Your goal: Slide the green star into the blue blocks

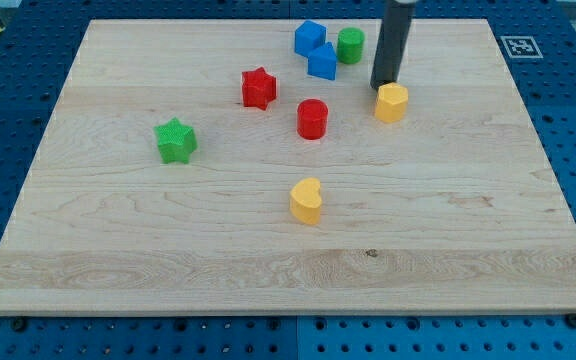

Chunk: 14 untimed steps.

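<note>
The green star (pixel 176 140) lies on the wooden board (pixel 168 240) at the view's left. Two blue blocks sit near the top middle: a blue block (pixel 310 38) and a second blue block (pixel 322 62) just below and right of it. My tip (pixel 383 86) is at the upper right, right of the blue blocks and just above the yellow hexagonal block (pixel 392 102). The tip is far to the right of the green star.
A green cylinder (pixel 350 45) stands right of the blue blocks. A red star (pixel 259 88) and a red cylinder (pixel 312 118) lie between the green star and the blue blocks. A yellow heart-like block (pixel 307 200) sits lower middle.
</note>
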Each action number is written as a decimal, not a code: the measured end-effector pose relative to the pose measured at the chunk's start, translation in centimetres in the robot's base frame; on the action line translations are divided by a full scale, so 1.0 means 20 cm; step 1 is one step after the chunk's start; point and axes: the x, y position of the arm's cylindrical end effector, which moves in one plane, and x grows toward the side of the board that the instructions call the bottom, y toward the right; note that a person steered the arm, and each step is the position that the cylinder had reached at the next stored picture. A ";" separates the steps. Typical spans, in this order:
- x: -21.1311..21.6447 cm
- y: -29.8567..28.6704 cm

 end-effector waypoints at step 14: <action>0.33 -1.37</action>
